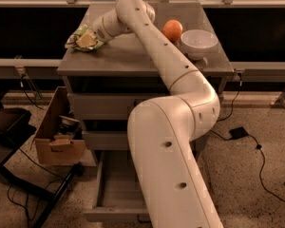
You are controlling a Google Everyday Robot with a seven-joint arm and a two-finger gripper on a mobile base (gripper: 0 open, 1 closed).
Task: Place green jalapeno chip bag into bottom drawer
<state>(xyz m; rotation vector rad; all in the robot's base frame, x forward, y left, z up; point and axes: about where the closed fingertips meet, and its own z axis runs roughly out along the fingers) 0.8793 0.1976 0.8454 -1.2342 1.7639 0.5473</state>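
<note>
The green jalapeno chip bag [81, 39] is crumpled at the left edge of the grey cabinet top [133, 56]. My gripper [91, 36] is at the bag, at the end of the white arm that reaches across the top from the right. It looks shut on the bag. The bottom drawer [115, 194] is pulled open at the foot of the cabinet, and my arm covers its right part. The two upper drawers [99, 106] are shut.
A round orange fruit [173, 30] and a white bowl [198, 42] stand at the back right of the top. An open cardboard box [59, 132] sits on the floor left of the cabinet. Cables and a black stand lie on the floor.
</note>
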